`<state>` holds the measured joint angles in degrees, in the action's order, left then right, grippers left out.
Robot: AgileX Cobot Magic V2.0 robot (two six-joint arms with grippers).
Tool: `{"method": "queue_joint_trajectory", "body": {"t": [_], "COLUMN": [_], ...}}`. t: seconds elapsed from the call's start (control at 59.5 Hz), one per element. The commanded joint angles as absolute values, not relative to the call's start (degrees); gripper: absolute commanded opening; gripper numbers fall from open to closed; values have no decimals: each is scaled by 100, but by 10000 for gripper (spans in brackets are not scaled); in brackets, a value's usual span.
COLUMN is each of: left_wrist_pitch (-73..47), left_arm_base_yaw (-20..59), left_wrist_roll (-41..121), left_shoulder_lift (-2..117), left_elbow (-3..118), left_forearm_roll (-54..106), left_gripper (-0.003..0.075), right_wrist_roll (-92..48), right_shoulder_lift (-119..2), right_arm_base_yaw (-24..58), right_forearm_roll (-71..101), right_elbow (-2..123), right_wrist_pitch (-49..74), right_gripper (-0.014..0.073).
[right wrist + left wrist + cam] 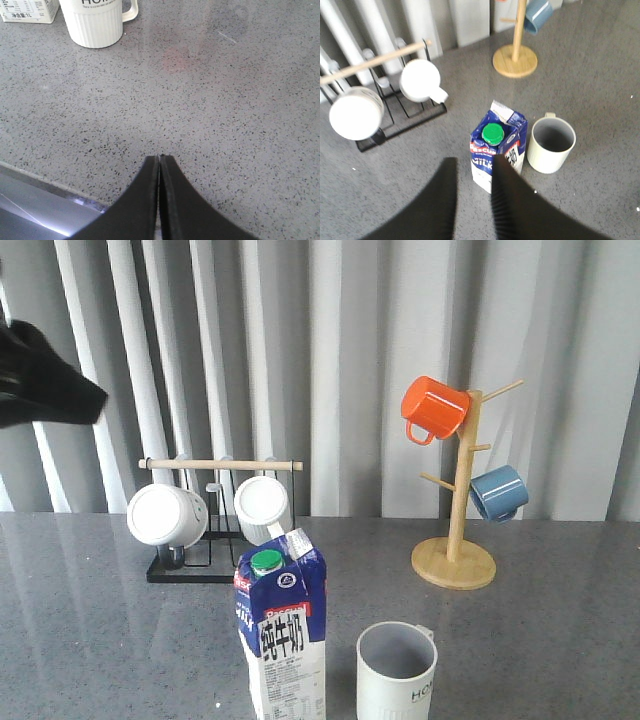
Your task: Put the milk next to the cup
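Observation:
The milk carton (283, 635), dark-blue and white with a green cap, stands upright near the table's front, close on the left of the ribbed off-white cup (397, 672). Both show in the left wrist view: the milk (497, 146) and the cup (551, 145) side by side, a small gap between them. My left gripper (474, 162) is partly open, closing and empty, raised above and short of the carton; part of the left arm (40, 380) shows dark at the front view's upper left. My right gripper (159, 159) is shut and empty, low over the table near its front edge; the cup (97, 21) lies beyond it.
A black rack with a wooden rail (218, 465) holds white mugs (166, 514) at the back left. A wooden mug tree (456, 550) at the back right carries an orange mug (433, 408) and a blue mug (498, 492). The table's front edge (45, 187) is beside my right gripper.

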<state>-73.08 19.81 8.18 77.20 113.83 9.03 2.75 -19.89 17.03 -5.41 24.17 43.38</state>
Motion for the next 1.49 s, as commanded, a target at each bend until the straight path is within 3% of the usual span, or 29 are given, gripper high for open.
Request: {"method": "queue_joint_trajectory", "body": {"t": [0.0, 0.168, 0.554, 1.008, 1.176, 1.478], "left_wrist_pitch": [-7152, -7152, -6623, -6543, -5258, -1242], "left_arm_base_yaw": [1990, 1990, 1990, 1990, 1990, 1780], "left_wrist_roll": [768, 762, 282, 330, 683, 1115], "left_shoulder_lift": [7252, 6578, 4423, 3721, 3403, 1780], "left_elbow": [11512, 10845, 7634, 7091, 6184, 2428], "left_forearm_roll": [924, 966, 928, 631, 516, 482], "left_gripper": [-9, -8, -7, -7, -7, -7], "right_wrist_roll": [258, 258, 258, 258, 258, 258], "right_shoulder_lift": [-2037, -2037, -2037, -2037, -2037, -2037], "right_arm_base_yaw": [1702, 1702, 1702, 1702, 1702, 1702], "right_forearm_roll": [-577, -577, -577, -577, -577, -577], "right_elbow": [2568, 2568, 2568, 2568, 2568, 2568], "right_wrist_pitch": [3988, 3988, 3988, 3988, 3988, 4000], "right_gripper": [-6, -6, -6, -6, -6, -6]}}
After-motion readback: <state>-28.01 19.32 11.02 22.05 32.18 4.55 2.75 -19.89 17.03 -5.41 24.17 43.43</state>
